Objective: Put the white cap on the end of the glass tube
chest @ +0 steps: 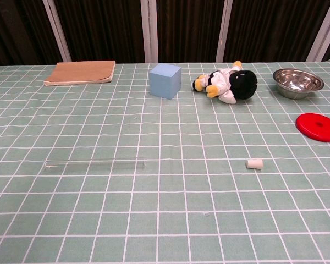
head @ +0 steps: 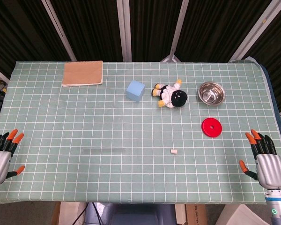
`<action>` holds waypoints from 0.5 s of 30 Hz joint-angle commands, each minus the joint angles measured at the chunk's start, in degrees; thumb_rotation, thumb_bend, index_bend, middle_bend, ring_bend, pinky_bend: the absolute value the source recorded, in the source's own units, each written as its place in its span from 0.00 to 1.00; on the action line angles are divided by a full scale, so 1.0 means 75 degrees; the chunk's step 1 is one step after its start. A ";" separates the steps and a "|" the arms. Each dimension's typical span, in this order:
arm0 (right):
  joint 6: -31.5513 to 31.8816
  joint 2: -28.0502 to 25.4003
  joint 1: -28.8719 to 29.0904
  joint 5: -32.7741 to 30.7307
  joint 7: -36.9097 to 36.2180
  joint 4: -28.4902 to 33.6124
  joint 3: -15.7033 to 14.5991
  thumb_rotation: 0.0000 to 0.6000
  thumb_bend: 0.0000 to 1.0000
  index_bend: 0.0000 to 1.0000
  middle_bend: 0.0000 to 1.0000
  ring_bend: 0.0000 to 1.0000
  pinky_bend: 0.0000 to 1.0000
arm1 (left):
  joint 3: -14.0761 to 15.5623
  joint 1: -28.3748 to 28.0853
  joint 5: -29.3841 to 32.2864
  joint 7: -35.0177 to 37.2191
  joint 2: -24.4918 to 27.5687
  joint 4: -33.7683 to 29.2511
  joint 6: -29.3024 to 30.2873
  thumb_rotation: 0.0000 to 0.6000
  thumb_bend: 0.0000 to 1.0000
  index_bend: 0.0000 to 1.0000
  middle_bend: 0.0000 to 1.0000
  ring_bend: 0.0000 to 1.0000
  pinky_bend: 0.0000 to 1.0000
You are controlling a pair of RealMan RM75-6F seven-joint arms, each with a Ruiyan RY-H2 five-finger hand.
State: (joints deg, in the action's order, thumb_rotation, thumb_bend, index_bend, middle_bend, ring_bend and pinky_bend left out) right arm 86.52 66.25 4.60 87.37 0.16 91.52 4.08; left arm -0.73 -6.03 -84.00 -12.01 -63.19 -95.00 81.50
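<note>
The clear glass tube (head: 104,150) (chest: 94,164) lies flat on the green checked cloth, left of centre near the front. The small white cap (head: 174,151) (chest: 254,163) lies on its side well to the right of the tube's end, apart from it. My left hand (head: 2,157) hovers over the table's front left corner, fingers apart, holding nothing. At the front right corner my right hand (head: 265,161) is likewise open and empty. Neither hand shows in the chest view.
At the back lie a brown notebook (head: 83,73), a light blue cube (head: 135,90), a plush penguin toy (head: 171,95) and a steel bowl (head: 211,93). A red disc (head: 211,127) sits right of centre, between the cap and my right hand.
</note>
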 commanded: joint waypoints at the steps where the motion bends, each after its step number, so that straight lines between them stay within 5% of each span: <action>1: -0.0006 -0.0003 0.0005 0.0012 0.0002 0.0003 -0.0004 1.00 0.36 0.00 0.00 0.00 0.00 | -0.0008 -0.0006 0.0011 0.0018 0.0008 0.0003 -0.0008 1.00 0.07 0.00 0.00 0.00 0.00; 15: -0.0021 -0.0017 0.0000 0.0034 0.0025 0.0032 -0.0031 1.00 0.36 0.00 0.00 0.00 0.00 | -0.0059 0.0018 0.0114 0.0148 0.0057 -0.0027 0.0022 1.00 0.07 0.00 0.00 0.00 0.00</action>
State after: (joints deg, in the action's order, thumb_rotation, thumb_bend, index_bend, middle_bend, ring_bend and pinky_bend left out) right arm 86.38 66.12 4.60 87.64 0.37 91.74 3.85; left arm -1.14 -5.90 -83.22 -10.96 -62.78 -95.21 81.73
